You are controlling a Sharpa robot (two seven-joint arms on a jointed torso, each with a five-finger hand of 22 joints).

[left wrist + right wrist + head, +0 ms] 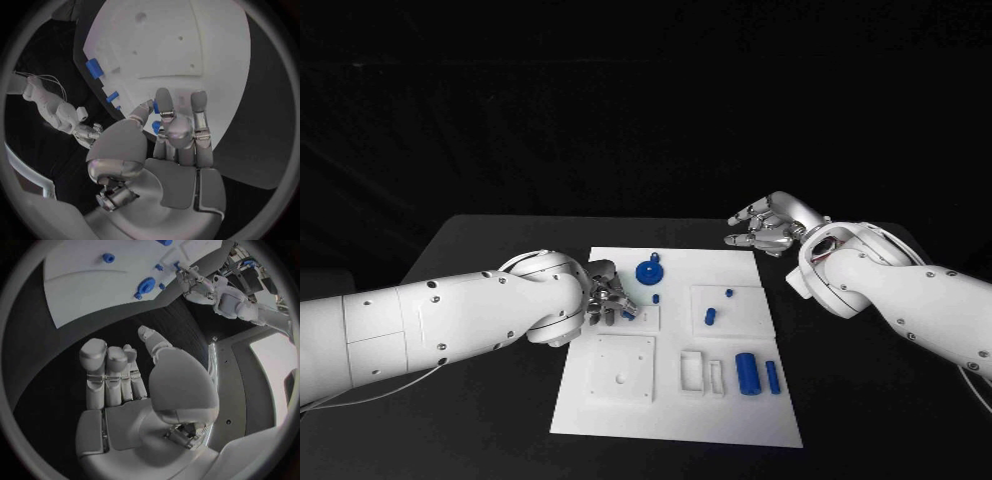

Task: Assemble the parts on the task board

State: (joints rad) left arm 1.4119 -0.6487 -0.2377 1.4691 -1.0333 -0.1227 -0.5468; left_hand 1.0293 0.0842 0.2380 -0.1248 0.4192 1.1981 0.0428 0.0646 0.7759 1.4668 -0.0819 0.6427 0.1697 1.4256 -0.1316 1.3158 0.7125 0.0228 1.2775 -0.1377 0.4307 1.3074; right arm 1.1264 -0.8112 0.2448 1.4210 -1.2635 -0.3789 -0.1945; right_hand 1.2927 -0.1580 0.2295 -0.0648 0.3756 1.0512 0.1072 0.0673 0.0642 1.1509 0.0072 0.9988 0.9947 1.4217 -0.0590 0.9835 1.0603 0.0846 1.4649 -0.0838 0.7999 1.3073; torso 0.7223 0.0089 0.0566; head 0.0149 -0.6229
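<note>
At the lower middle of the head view, two blue cylinders [749, 373] are seen lying on the task board [678, 418]. Further up, a small blue part [630, 312] is pinched by the left hand [606, 300] over the board's left edge; seating it appears to be the step in hand, and alignment over its hole would be needed next. One blue round part [649, 271] stands beyond. Farthest, the right hand [764, 228] is held loosely curled and empty above the table [473, 245].

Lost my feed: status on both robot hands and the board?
Left robot hand pinching a small blue part over the task board. Right robot hand empty, off board. Nothing in the way.
</note>
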